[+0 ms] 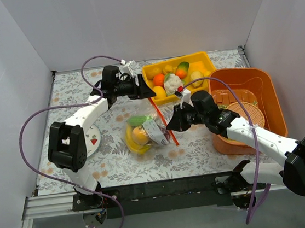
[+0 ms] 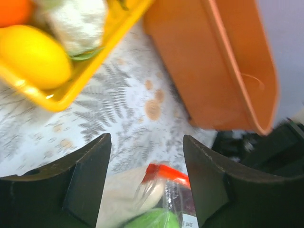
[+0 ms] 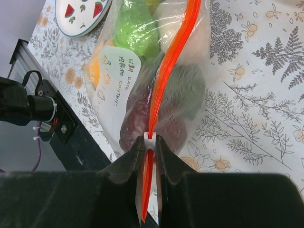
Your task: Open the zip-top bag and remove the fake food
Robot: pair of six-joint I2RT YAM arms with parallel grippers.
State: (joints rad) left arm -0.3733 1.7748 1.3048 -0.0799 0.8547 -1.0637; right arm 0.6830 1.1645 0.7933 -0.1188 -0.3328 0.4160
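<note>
Right gripper (image 3: pixel 151 145) pinched on the bag's (image 1: pixel 146 130) zip (image 3: pixel 173 61).
Bag is held up off the table (image 1: pixel 119 164), food (image 3: pixel 135 28) inside; left gripper (image 2: pixel 146 142) hangs spread above its far end, holding nothing. Pull now and the whole bag may swing, unopened.

The clear zip-top bag (image 3: pixel 128 80) is edged in red-orange. The tablecloth (image 1: pixel 125 161) is printed with grey ferns.

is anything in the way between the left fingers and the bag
Nothing visible does. The left gripper is open, with the zip-top bag showing between its fingers. The yellow tray and orange tub lie off to the sides. The right gripper is shut on the zip strip.
</note>
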